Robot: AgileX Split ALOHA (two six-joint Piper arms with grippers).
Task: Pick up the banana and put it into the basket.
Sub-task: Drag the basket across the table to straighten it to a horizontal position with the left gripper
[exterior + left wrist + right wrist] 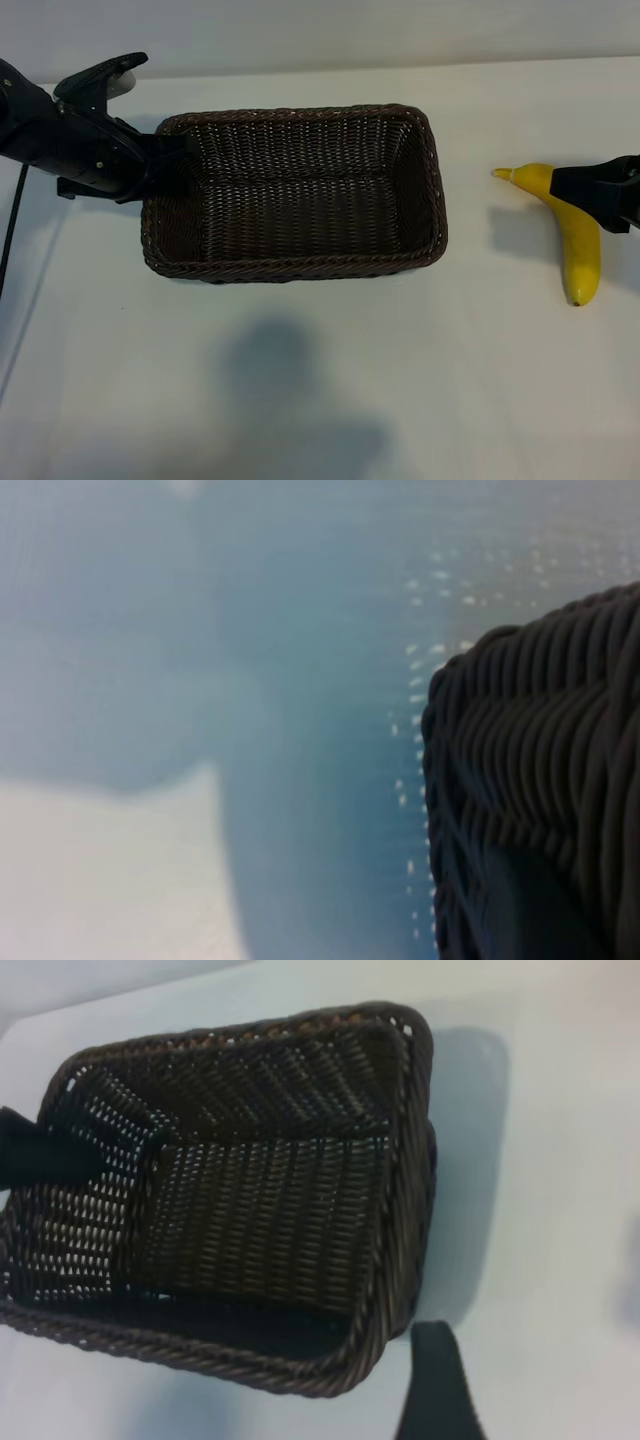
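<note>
Meanwhile, right pincer (590, 190) over banana (578, 250), beside basket (300, 268).

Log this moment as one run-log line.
left gripper: at basket left rim | right gripper: over banana, not lifted | basket: empty | table

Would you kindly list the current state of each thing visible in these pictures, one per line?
banana: lying on the table, outside the basket, not lifted.
basket: upright, nothing inside.
left gripper: at the basket's left end, closed on its rim.
right gripper: well above the banana, jaws open.
</note>
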